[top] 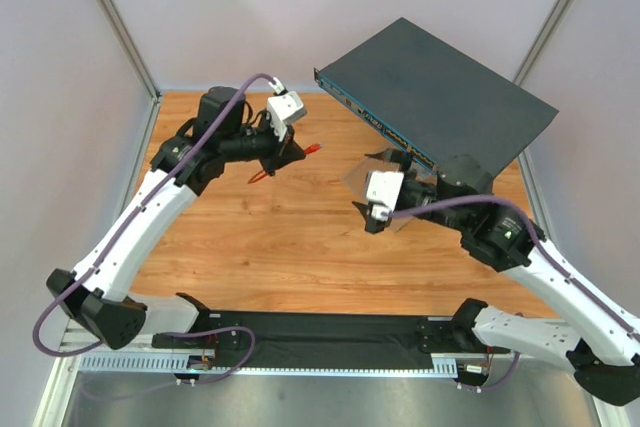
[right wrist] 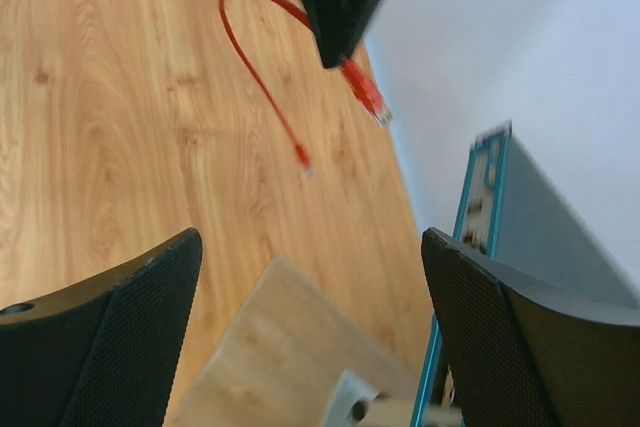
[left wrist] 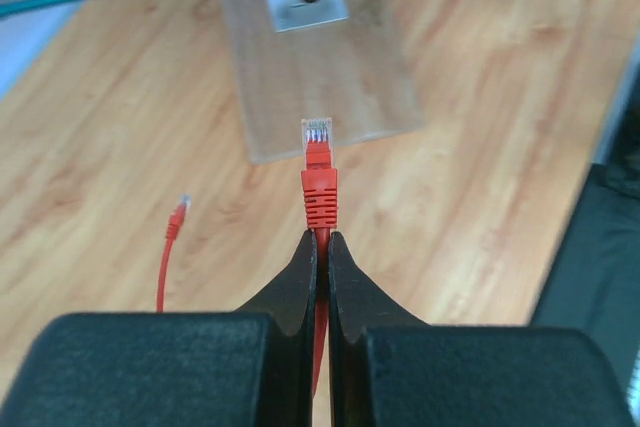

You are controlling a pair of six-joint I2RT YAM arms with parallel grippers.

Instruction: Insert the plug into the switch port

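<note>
Plug clamped behind its red boot in the closed left gripper, clear tip jutting forward, held above the wooden table, well apart from the network switch. Right gripper spread wide, empty, near the switch's front face. Free cable end dangling at the left.

Likely next: turn the wrist to square the tip with one switch port, match latch side to socket notch, then push straight along the port's axis. Go slowly, watching for pivoting in that narrow grip.
</note>
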